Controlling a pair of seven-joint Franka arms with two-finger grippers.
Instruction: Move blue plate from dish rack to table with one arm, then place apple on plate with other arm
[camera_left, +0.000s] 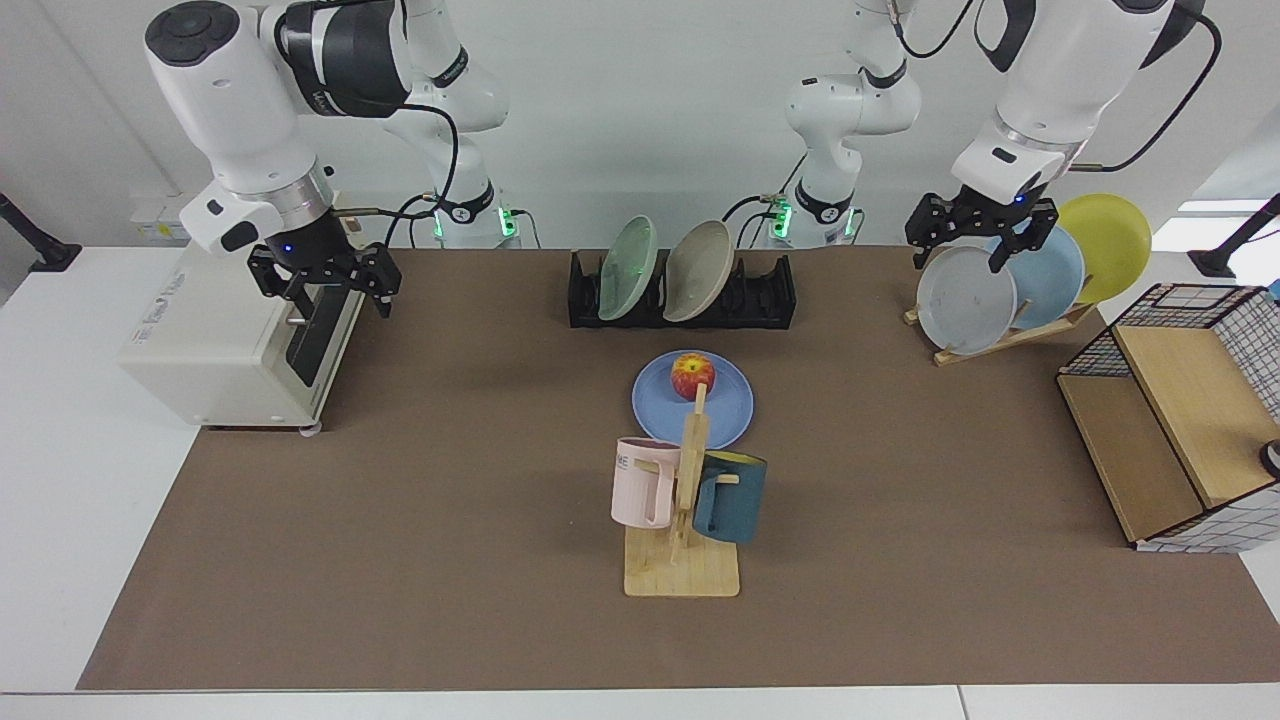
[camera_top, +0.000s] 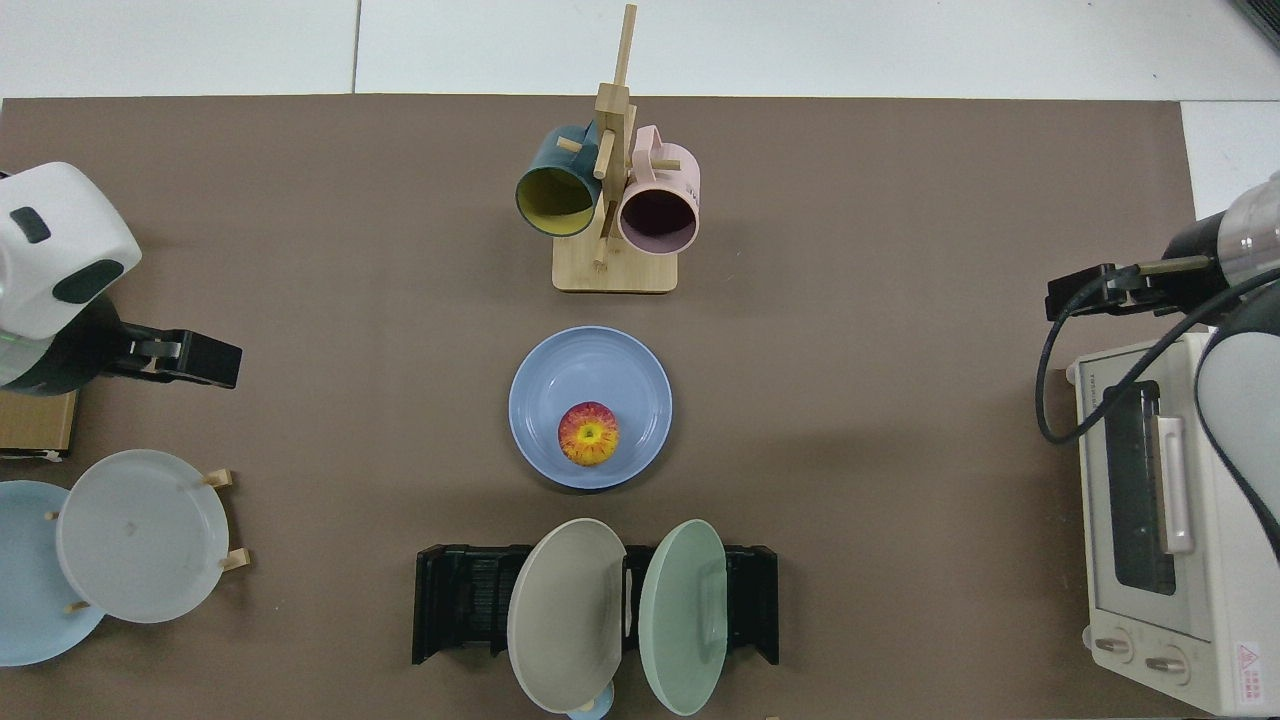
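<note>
Brown table (camera_left: 400, 560) bare around blue plate (camera_left: 725, 410), apple (camera_left: 692, 375) seemingly off-centre

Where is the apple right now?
The apple sits on the blue plate at mid-table in the facing view, toward the plate's edge nearest the dish rack, with the mug stand on the other side.
</note>
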